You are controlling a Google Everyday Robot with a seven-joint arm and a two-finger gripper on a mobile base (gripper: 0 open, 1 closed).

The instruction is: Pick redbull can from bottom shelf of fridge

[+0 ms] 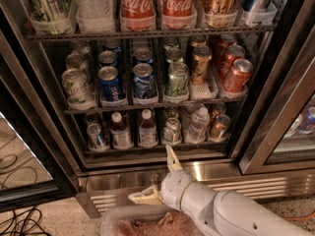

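The fridge (275, 113) stands open in front of me, steel-framed and dark inside. The redbull can (96, 136), slim, blue and silver, stands at the far left of the bottom shelf (147, 150), next to two small brown bottles (119, 132). My gripper (156, 177) is low in front of the vented steel base, below the shelf and to the right of the can. It is open and empty, one finger pointing up toward the shelf edge and the other pointing left. The white arm runs off to the lower right.
A silver can (172, 130), a water bottle (198, 126) and a copper can (219, 127) fill the shelf's right half. Wider blue, green and red cans sit on the rack above (147, 103). A pale bin (123, 220) lies under the arm. Cables (19, 222) lie at the lower left.
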